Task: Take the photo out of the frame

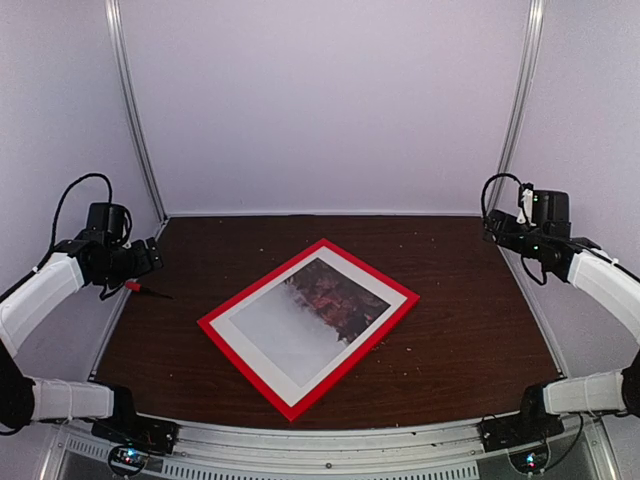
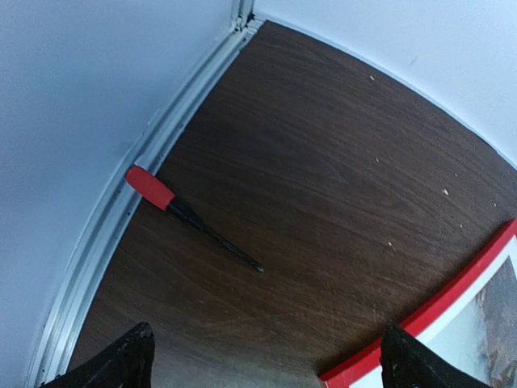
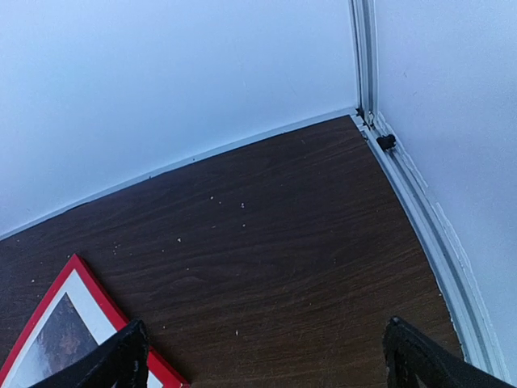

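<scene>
Dark wood-grain desk (image 1: 450, 300), speckled with pale crumbs, enclosed by white walls (image 1: 320, 100). The frame (image 1: 250, 365) holding the photo (image 1: 310, 315) lies flat at centre. Both the left tool (image 2: 266, 368) and right tool (image 3: 262, 364) gape wide, empty.

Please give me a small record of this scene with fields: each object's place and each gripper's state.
frame: red, flat, face up, middle of the table, turned diagonally
photo: inside the frame, white mat around it
screwdriver: red handle, by the table's left edge, apart from the frame
left gripper: raised at the left, jaws open, empty
right gripper: raised at the right, jaws open, empty
</scene>
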Controlling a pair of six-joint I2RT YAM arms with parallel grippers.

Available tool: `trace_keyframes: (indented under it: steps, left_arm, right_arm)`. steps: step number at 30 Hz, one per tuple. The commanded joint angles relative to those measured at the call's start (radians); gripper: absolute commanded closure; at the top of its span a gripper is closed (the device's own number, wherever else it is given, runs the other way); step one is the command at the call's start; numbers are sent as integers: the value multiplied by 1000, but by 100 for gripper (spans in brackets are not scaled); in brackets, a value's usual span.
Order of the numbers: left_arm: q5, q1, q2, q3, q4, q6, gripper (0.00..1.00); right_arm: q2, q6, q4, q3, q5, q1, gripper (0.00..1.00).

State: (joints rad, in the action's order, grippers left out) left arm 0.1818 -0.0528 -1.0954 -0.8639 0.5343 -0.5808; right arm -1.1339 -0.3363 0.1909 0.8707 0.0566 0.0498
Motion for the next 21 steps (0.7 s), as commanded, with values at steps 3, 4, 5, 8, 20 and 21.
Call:
trace_keyframes:
  steps: [3, 4, 5, 8, 20, 21]
  left_arm:
    - [-127, -120, -4, -22, 43, 47, 2]
    - [-127, -153, -7, -26, 47, 53, 2]
    - [-121, -191, -11, -33, 54, 55, 2]
    - [-105, -311, -27, -56, 69, 60, 3]
    - [4, -839, -223, -151, 27, 61, 15]
    - [9, -878, -252, -164, 14, 62, 16]
  right_arm:
    - [79, -36, 60, -66, 44, 1, 0]
    - [82, -41, 74, -66, 50, 1, 0]
    - [83, -45, 86, -64, 63, 1, 1]
    - [81, -67, 114, -66, 129, 1, 0]
    - [6, -293, 250, -138, 218, 57, 0]
    - [8, -303, 259, -148, 198, 73, 0]
